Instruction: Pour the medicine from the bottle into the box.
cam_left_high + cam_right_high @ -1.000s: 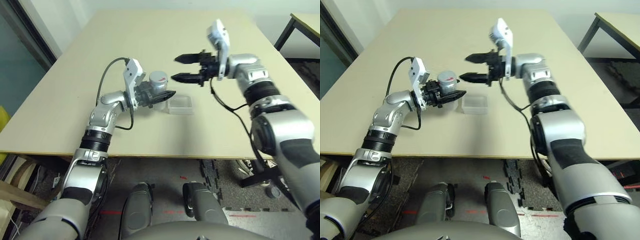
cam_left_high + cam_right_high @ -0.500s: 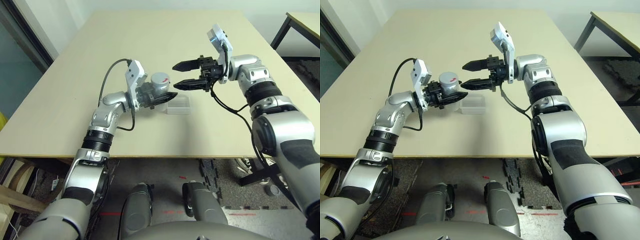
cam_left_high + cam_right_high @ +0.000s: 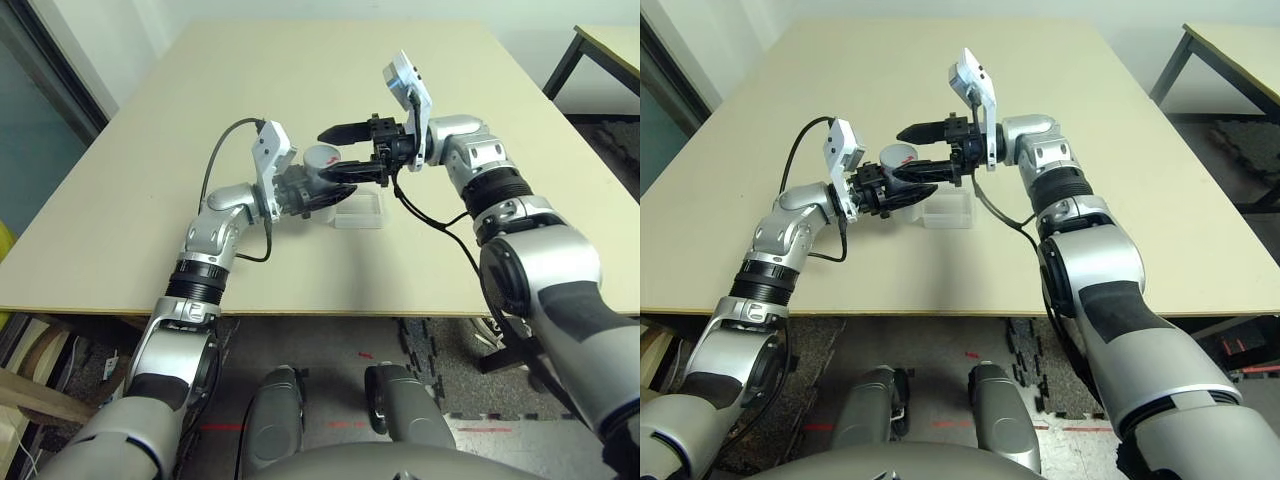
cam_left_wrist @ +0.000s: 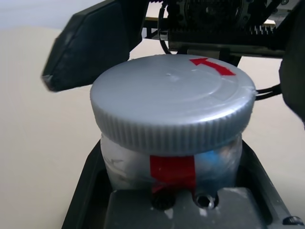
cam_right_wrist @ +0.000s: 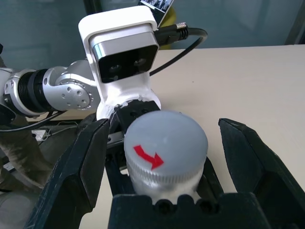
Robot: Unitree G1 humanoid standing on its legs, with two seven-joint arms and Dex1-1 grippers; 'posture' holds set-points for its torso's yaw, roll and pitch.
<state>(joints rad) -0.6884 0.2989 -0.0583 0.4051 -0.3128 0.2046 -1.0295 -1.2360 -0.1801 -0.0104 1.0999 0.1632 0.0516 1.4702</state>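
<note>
**Cap still on, nothing poured yet**

The bottle [image 3: 318,178] sat a little above the centre of the left eye frame, upright and clenched by its body in the left gripper [image 3: 322,190]. Its grey cap [image 4: 171,107], with the red arrow on top, was still screwed down, so none of the medicine had reached the box; I could make out something blue, likely a pill, through the bottle's wall. The right gripper [image 3: 342,152] had its fingers spread wide on either side of the cap, apart from it in the right wrist view and grasping nothing.

To my eye the task was barely begun: uncapping, tipping and pouring all remained.

The box [image 3: 359,211] lay on the table [image 3: 150,130] just right of the bottle, looking empty. The cap was the only obstacle I could see; the right gripper's fingers hung above the box.
</note>
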